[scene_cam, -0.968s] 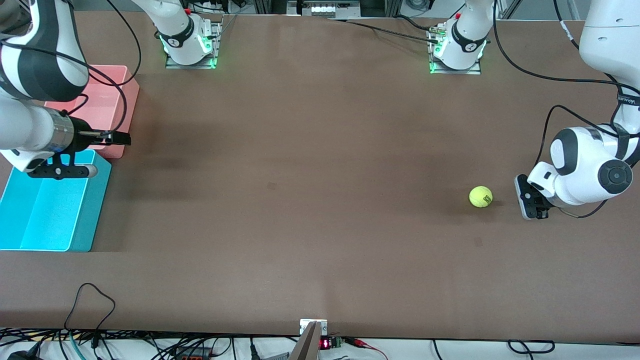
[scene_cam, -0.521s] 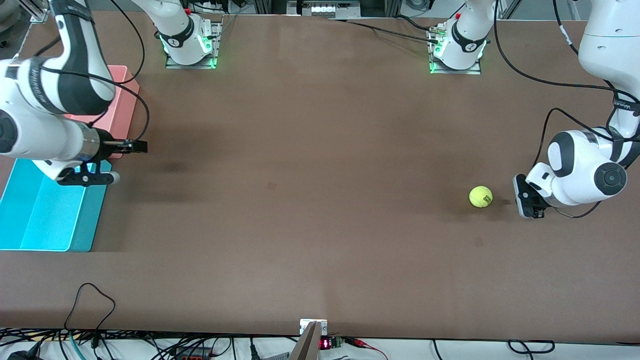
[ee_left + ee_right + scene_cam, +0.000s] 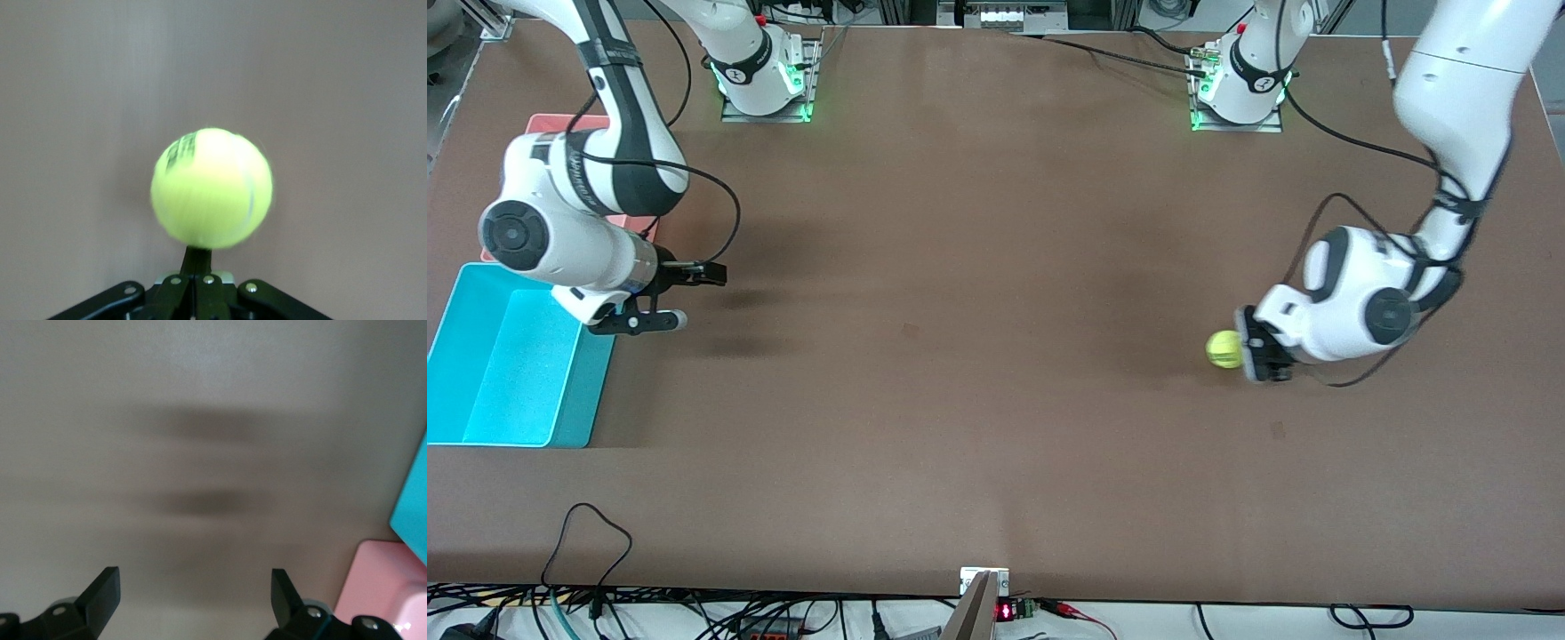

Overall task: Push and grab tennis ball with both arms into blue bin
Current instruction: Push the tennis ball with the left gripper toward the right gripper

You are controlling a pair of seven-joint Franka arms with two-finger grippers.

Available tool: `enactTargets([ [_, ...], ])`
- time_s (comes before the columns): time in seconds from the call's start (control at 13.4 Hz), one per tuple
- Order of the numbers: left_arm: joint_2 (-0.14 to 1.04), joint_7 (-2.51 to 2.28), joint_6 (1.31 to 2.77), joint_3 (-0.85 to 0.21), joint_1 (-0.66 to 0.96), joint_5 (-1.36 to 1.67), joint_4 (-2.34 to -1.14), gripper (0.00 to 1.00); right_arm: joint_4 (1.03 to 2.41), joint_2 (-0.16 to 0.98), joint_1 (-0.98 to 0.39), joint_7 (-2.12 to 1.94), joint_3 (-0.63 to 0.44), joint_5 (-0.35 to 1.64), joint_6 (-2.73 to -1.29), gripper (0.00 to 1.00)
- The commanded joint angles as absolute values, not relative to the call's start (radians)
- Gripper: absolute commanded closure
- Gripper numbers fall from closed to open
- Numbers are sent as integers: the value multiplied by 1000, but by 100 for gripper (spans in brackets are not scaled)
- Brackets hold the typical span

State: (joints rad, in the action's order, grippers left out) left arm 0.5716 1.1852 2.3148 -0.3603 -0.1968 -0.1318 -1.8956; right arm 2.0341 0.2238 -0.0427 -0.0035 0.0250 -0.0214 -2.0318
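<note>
The left tool sits low on the counter, pressed against the ball from the left arm's end. Its fingers look drawn together into one blunt face, gripping nothing, which suits shoving the ball toward the bin. Its wrist view shows the ball dead centre against the tip. The right tool hovers beside the bin, fingers spread wide and empty, apparently to receive it. Its wrist view shows bare counter, no ball, and the pink bin.
</note>
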Motion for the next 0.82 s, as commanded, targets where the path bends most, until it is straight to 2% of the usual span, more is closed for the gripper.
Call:
enactTargets([
  [0.0,558,1137,2142,-362,-167,-150,-1754,100,2103,196,-43,-32,26,-29,-2095,0],
  [0.15,557,1172,2059,-351,-213,-152,-1692,100,2106,212,-43,-64,26,-31,-2109,0],
  [0.37,546,1206,2034,-350,-296,-152,-1671,100,2108,229,-29,-158,26,-31,-2121,0],
  [0.74,529,1143,1965,-359,-315,-147,-1537,100,2109,245,11,-631,32,-32,-2114,0],
])
